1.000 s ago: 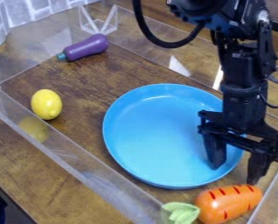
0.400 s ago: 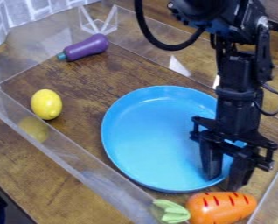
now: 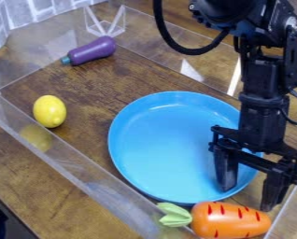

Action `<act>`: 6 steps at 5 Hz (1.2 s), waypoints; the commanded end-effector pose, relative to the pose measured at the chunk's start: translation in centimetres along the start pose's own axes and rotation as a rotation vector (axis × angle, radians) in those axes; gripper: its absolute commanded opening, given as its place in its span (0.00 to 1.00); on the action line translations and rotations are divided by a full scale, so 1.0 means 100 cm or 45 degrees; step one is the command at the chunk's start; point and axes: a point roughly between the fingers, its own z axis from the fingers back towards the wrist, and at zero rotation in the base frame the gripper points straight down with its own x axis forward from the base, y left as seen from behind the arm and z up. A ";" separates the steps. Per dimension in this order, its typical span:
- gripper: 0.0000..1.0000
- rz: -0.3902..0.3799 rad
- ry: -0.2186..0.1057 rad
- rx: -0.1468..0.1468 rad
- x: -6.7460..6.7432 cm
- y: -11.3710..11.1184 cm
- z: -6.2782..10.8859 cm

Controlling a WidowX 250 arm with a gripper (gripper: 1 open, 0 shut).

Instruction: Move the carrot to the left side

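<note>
While the gripper [image 3: 255,175] is seen now with its fingers spread apart and nothing between them, a moment ago the fingers were pressed together just above the carrot [image 3: 231,221], so a grasp was tried and given up. The carrot was pushed a little toward the left along the near edge of the table [image 3: 63,149], but it is not held. It lies on its side at the near right, beside the rim of the blue plate [image 3: 151,168]: glossy orange, with red stripes, its pale green leaves pointing left. Most of the move is judged still undone.
</note>
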 end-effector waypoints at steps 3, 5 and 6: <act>1.00 0.063 0.036 0.029 -0.003 0.010 -0.005; 1.00 0.043 0.067 0.061 -0.006 0.011 -0.007; 1.00 0.118 0.061 0.056 -0.009 0.013 -0.008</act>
